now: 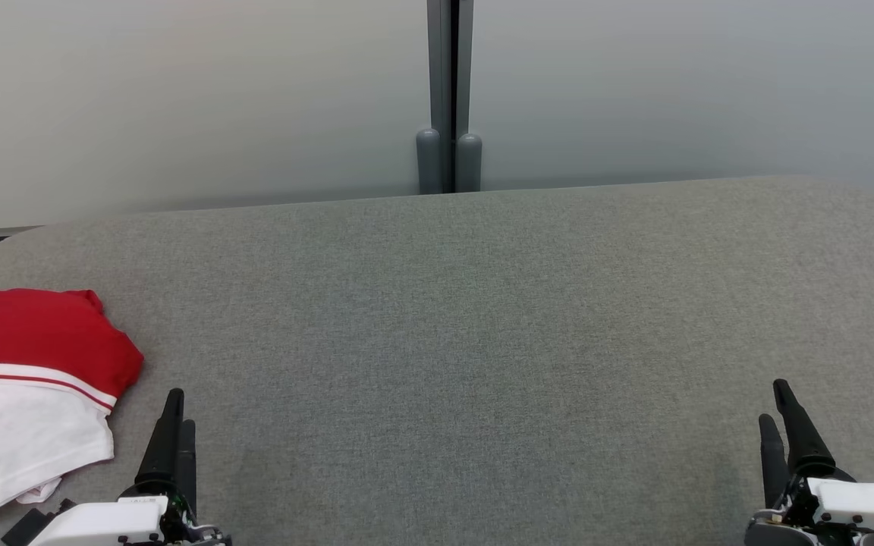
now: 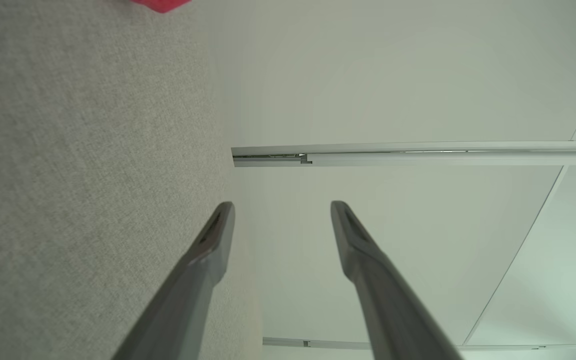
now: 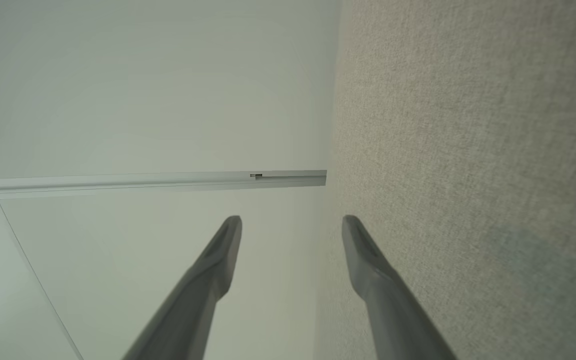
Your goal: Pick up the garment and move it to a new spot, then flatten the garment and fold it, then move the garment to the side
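A red and white garment [image 1: 27, 387] lies folded at the left edge of the grey felt table [image 1: 467, 326], red half farther, white half nearer. A sliver of its red cloth [image 2: 160, 4] shows at the top of the left wrist view. My left gripper [image 1: 177, 409] stands open just right of the garment, apart from it, with nothing between its fingers [image 2: 213, 240]. At the lower right of the head view my right gripper [image 1: 777, 406] is open too and holds nothing. Its fingers [image 3: 363, 250] hang over bare felt.
Pale wall panels stand behind the table, joined by a grey post [image 1: 450, 98] at the middle of the far edge. The table's corners are rounded, and its left edge runs right beside the garment.
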{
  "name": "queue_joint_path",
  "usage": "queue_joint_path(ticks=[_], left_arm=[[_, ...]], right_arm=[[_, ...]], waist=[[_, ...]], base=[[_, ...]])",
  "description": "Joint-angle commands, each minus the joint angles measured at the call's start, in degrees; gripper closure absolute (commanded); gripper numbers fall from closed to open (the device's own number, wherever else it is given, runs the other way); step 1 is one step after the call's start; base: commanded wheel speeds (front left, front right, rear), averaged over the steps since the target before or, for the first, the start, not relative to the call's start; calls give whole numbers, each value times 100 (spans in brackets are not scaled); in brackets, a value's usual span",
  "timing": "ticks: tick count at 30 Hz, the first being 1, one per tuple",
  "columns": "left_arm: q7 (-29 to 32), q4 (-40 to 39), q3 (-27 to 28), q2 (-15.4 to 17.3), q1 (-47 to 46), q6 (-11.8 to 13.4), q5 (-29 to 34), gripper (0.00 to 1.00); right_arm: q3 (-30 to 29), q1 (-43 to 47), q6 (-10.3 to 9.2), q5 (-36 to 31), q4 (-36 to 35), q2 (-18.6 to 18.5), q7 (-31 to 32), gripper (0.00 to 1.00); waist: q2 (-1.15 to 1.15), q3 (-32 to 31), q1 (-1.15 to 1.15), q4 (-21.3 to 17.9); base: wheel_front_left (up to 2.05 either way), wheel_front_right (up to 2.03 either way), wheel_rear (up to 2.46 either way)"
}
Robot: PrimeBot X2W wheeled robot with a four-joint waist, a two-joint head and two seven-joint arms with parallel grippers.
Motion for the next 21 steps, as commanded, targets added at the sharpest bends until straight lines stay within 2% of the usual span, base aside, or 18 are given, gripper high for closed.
queue_joint_path(ticks=[1, 21], left_arm=[[-66, -141, -47, 93, -80, -1, 116, 0], [-576, -571, 79, 81, 55, -3, 2715, 0]], right_arm=[[59, -74, 13, -136, -126, -77, -67, 0], [288, 13, 25, -2767, -538, -80, -556, 0]], waist=[[0, -4, 0, -1], [0, -41, 0, -15]], base=[[0, 0, 0], [0, 0, 0]])
